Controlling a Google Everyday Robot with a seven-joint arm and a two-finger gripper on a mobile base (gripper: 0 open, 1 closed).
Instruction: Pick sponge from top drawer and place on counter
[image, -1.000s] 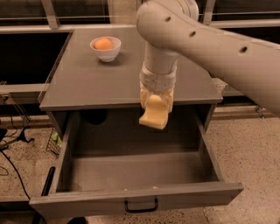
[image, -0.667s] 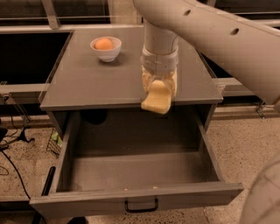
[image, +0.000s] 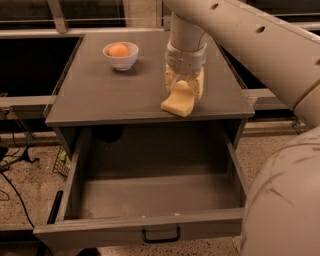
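Note:
My gripper (image: 184, 89) hangs over the front right part of the grey counter (image: 105, 95) and is shut on the pale yellow sponge (image: 179, 102). The sponge tilts down and forward from between the cream fingers, its lower end close above or touching the counter near the front edge; I cannot tell which. The top drawer (image: 150, 232) is pulled wide open below, with a black handle (image: 161, 235) on its front panel. Its inside looks bare.
A white bowl (image: 121, 59) with a round orange fruit (image: 118, 49) stands at the back left of the counter. My thick arm (image: 260, 45) crosses the upper right and fills the lower right corner. Cables lie on the speckled floor at left.
The gripper has carried the sponge back from above the open drawer to over the counter's front right part and raised it.

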